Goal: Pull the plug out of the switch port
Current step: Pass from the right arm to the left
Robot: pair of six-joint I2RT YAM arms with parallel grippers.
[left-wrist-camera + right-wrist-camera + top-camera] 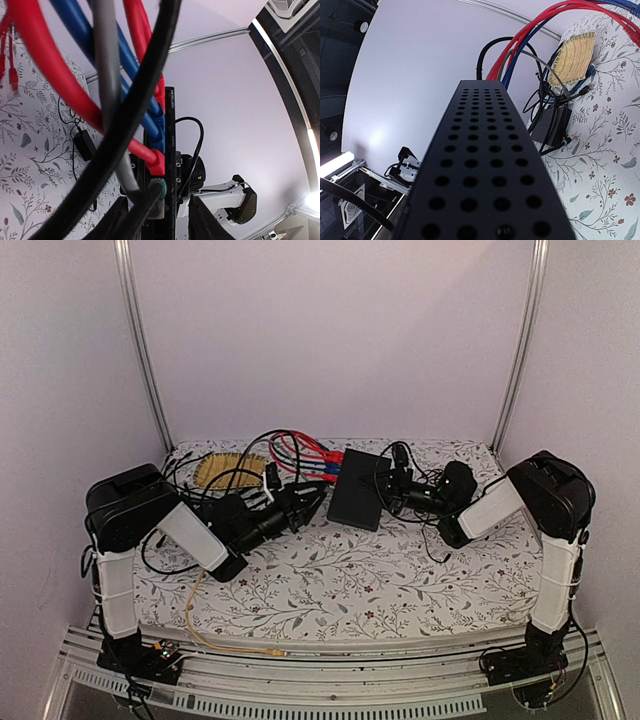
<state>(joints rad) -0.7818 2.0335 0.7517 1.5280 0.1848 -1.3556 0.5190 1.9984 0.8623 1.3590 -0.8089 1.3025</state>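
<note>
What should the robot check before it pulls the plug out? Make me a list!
1. Plugs seated in the switch: the red plug and the grey plug sit in their ports. Ok.
2. Left gripper lined up: one finger on each side of the grey plug. Ok.
3. Left gripper shut on that plug: a gap shows beside one finger. Not ok.
4. Right gripper steadying the switch: it is at the side away from the plugs, grip hidden. Cannot tell.
5. Pulling path free: a thick black cable crosses in front of the plugs. Not ok.
</note>
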